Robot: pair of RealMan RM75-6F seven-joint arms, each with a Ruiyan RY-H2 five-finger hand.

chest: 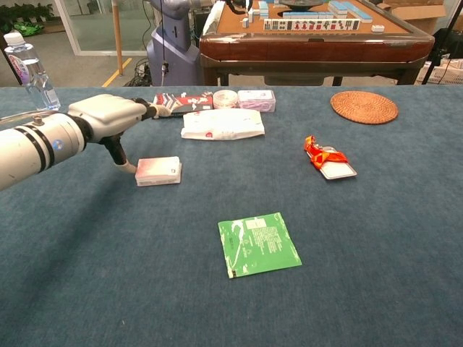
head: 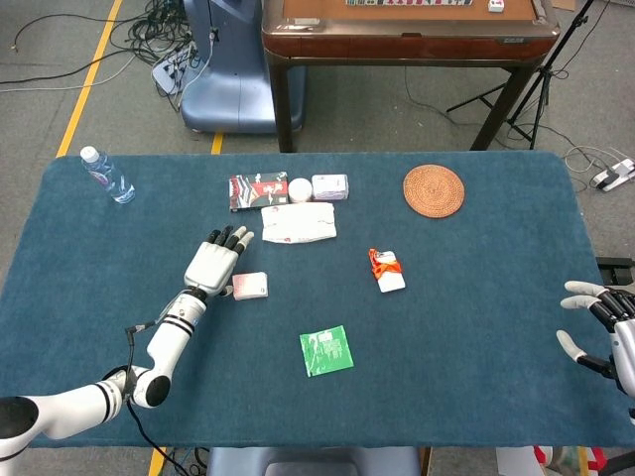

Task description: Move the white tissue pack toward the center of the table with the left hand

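Observation:
The white tissue pack (head: 250,286) (chest: 158,170) is small and flat and lies left of the table's middle. My left hand (head: 216,266) (chest: 108,116) hovers just to its left with fingers spread and holds nothing. In the chest view the thumb tip reaches down to the pack's left edge, and I cannot tell if it touches. My right hand (head: 600,327) stays at the table's right edge, fingers apart and empty; the chest view does not show it.
A larger white soft pack (head: 298,223) lies behind the small one, with a red-black box (head: 258,190), a round tub (head: 300,188) and a small packet (head: 330,186) behind that. Also here: green sachet (head: 326,350), orange-wrapped item (head: 387,270), woven coaster (head: 434,190), water bottle (head: 106,175).

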